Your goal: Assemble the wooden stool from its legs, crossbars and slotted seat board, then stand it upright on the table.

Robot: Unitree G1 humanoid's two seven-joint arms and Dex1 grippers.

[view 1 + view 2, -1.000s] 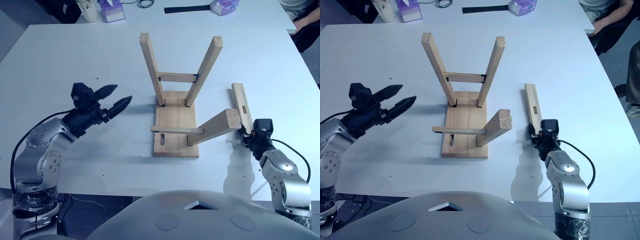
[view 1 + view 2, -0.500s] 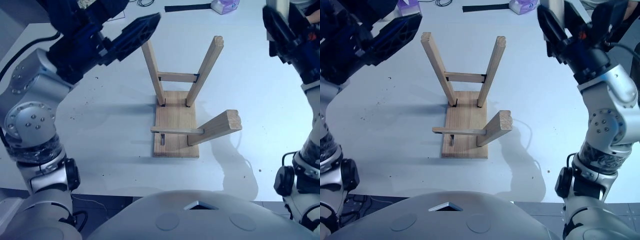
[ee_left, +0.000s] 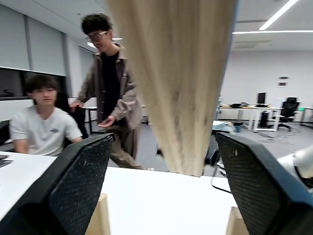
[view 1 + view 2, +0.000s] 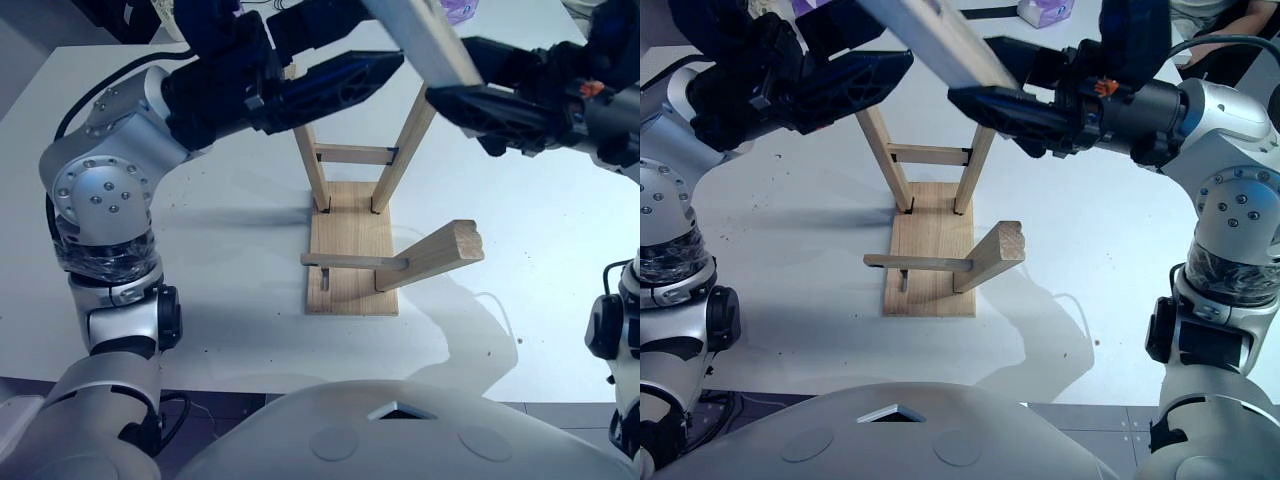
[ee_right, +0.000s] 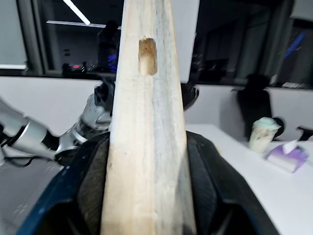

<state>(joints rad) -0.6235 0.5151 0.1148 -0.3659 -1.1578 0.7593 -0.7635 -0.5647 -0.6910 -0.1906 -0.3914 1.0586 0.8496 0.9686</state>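
With the right gripper [image 5: 149,147], grips the loose leg [image 4: 425,40] by one end, fingers [image 5: 95,171] closed narrow on two opposite faces of the wood. Holds it raised well clear of the table [image 4: 220,250]. Long axis at a steep angle to the fingers, slanting up and across to the left gripper's side, far end cut off by the upper edge of both eye views. Mortise slot [image 5: 146,56] on the face turned to the right wrist, well along the leg from the grasp.

With the left gripper [image 3: 165,142], holds nothing: fingers [image 3: 78,186] spread wide, raised too, tips pointing at the right gripper's tips. Loose leg close by the fingertips, not between the two fingers. Cannot tell whether touching either one.

Below both grippers, flat on the table: seat board [image 4: 350,225], long axis running away from the robot. At the board's far end, closest under the fingertips, two legs standing up: left-side upright leg [image 4: 305,135] beneath the left gripper, right-side upright leg [image 4: 405,140] beneath the right gripper, splaying apart toward their tops, joined by a crossbar [image 4: 355,155] nearer the board than the tops. Toward the board's near end: third leg [image 4: 432,255], standing up too, splayed a little to the right gripper's side, outer end raised off the table, with a thin crossbar [image 4: 350,262] reaching from it across the board toward the left gripper's side.
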